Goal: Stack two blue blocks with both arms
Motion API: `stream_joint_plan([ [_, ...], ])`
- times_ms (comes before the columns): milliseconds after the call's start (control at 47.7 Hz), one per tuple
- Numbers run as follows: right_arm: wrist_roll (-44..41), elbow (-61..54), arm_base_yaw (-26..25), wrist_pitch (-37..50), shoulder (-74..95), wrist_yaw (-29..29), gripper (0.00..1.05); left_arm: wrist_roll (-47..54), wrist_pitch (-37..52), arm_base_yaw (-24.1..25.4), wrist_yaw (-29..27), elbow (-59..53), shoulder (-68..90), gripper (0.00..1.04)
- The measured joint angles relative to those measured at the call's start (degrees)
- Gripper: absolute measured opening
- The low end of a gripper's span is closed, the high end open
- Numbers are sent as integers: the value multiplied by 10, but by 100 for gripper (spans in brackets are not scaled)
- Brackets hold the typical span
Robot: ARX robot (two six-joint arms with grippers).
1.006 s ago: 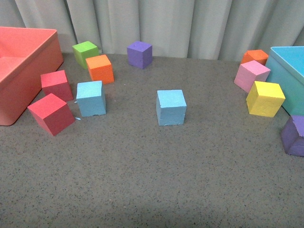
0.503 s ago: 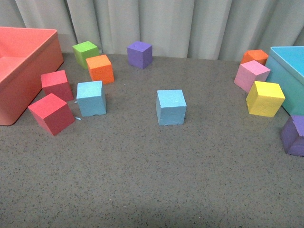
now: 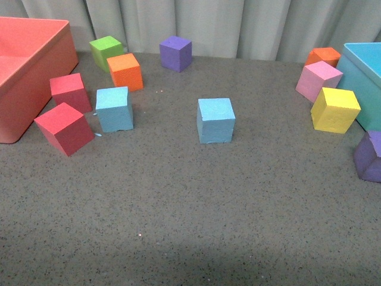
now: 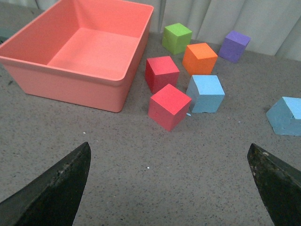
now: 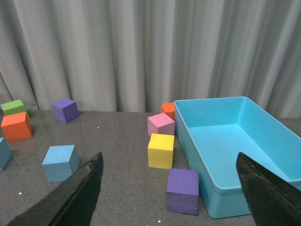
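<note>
Your two task blocks rest flat on the grey speckled tabletop [image 3: 190,226], well apart from each other and not stacked. The left-hand sky-blue foam cube [image 3: 114,108] sits just beside two red foam cubes [image 3: 64,127], with an orange foam cube [image 3: 125,71] close behind it and the salmon-pink plastic bin [image 3: 36,77] further to the left. The central sky-blue foam cube [image 3: 215,120] stands alone near the middle of the table, upright, with bare surface all round it.

From the front camera you see neither arm. In the left wrist view your left gripper [image 4: 167,188] has its black fingers spread wide with nothing between them. Both sky-blue cubes lie ahead of it, apart from the fingertips. The left-hand cube is nearer its centre line and the central cube is off toward one side.

Your right gripper [image 5: 169,195] is likewise spread wide and empty. The central cube lies ahead of it, off toward one finger rather than between the two. A yellow foam cube [image 5: 161,150] and a purple foam cube [image 5: 183,190] sit closer to its centre line, beside the teal-blue plastic bin [image 5: 263,188].
</note>
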Motion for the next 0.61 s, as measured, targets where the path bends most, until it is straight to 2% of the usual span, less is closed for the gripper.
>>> stream_joint_plan([
  [42, 0, 0, 0, 0, 0, 0, 92, -13, 50, -8, -4, 15, 76, 98],
  [84, 1, 0, 0, 0, 0, 0, 97, -21, 96, -16, -7, 32, 142, 98],
  [168, 0, 0, 0, 0, 0, 0, 94, -35, 186, -37, -3, 88, 293, 98],
  [251, 0, 0, 0, 0, 0, 0, 95, -41, 226, -54, 2, 150, 415, 98],
  [398, 0, 0, 0, 0, 0, 0, 95, -50, 192, -79, 15, 322, 678, 98],
  [608, 0, 0, 0, 0, 0, 0, 95, -75, 78, -90, 15, 530, 885, 98],
])
